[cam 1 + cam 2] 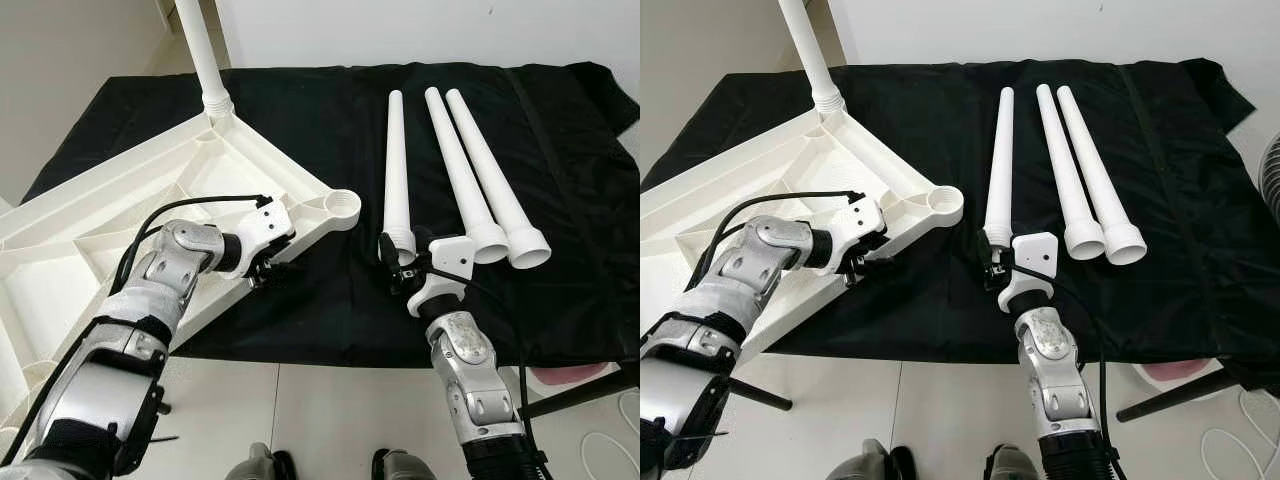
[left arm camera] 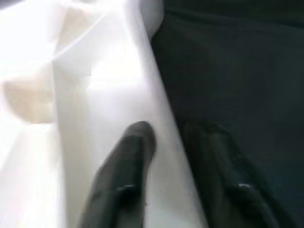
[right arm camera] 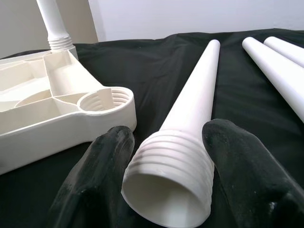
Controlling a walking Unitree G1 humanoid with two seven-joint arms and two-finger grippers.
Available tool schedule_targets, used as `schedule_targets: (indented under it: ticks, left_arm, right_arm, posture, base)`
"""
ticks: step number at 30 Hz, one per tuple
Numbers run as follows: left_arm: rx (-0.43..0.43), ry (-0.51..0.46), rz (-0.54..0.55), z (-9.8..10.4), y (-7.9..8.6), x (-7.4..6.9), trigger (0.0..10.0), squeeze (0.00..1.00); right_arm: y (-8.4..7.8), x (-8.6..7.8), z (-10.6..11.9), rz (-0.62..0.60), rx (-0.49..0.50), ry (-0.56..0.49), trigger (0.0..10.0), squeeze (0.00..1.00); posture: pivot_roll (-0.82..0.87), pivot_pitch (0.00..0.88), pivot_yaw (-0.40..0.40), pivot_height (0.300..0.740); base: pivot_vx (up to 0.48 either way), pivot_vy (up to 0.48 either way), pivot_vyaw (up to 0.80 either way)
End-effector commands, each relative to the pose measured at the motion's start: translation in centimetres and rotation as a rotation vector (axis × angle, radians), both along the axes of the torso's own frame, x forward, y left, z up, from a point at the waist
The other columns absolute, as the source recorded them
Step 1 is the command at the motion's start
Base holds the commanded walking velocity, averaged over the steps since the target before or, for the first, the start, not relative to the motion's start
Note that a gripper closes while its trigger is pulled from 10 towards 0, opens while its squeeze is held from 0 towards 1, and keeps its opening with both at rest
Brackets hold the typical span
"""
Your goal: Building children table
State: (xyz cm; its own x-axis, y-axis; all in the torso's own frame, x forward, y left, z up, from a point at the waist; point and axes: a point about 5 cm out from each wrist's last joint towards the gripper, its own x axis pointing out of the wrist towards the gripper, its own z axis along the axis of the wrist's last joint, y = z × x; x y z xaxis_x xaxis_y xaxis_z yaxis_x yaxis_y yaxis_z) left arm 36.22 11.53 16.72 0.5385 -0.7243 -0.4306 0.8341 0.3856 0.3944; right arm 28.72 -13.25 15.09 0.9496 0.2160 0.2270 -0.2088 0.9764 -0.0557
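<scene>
A white plastic tabletop (image 1: pixel 120 200) lies upside down on the black cloth, with one white leg (image 1: pixel 200 50) standing in its far corner. Its near corner socket (image 1: pixel 343 207) is bare. My left gripper (image 1: pixel 268 272) is shut on the tabletop's front rim (image 2: pixel 156 133) just left of that socket, one finger (image 2: pixel 128 166) inside the rim and one outside. Three loose legs lie to the right. My right gripper (image 1: pixel 398 262) is open around the threaded end of the leftmost leg (image 3: pixel 190 123), which rests on the cloth. The other two legs (image 1: pixel 458 165) (image 1: pixel 495 170) lie side by side.
The black cloth (image 1: pixel 330 300) covers the work table up to its front edge, with tiled floor below. A pink object (image 1: pixel 570 375) and a white cable (image 1: pixel 610 440) lie on the floor at the right. A white wall stands behind.
</scene>
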Motion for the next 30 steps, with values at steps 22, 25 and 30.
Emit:
schedule_targets:
  ticks: [22, 25, 30]
  left_arm:
    - [0.034, 0.004, -0.212, -0.8, -1.4, -6.7, 0.0, 0.00]
    - [0.035, 0.020, -0.198, -0.9, -0.9, -7.1, 9.5, 0.00]
    - [0.066, 0.041, -0.087, -1.8, 0.7, -6.1, 10.0, 1.00]
  right_arm:
    - [-0.2, -0.3, -0.3, -0.018, 0.012, 0.003, 10.0, 0.00]
    - [-0.5, -0.3, -0.3, -0.026, 0.011, 0.004, 10.0, 0.00]
    - [0.1, 0.1, -0.1, -0.005, 0.008, -0.007, 10.0, 0.00]
  posture:
    - [-0.11, 0.149, 0.154, 0.740]
    - [-0.11, 0.149, 0.148, 0.740]
    - [-0.10, 0.142, 0.139, 0.740]
  base:
    - [0.000, 0.000, 0.00]
    - [0.000, 0.000, 0.00]
    - [0.000, 0.000, 0.00]
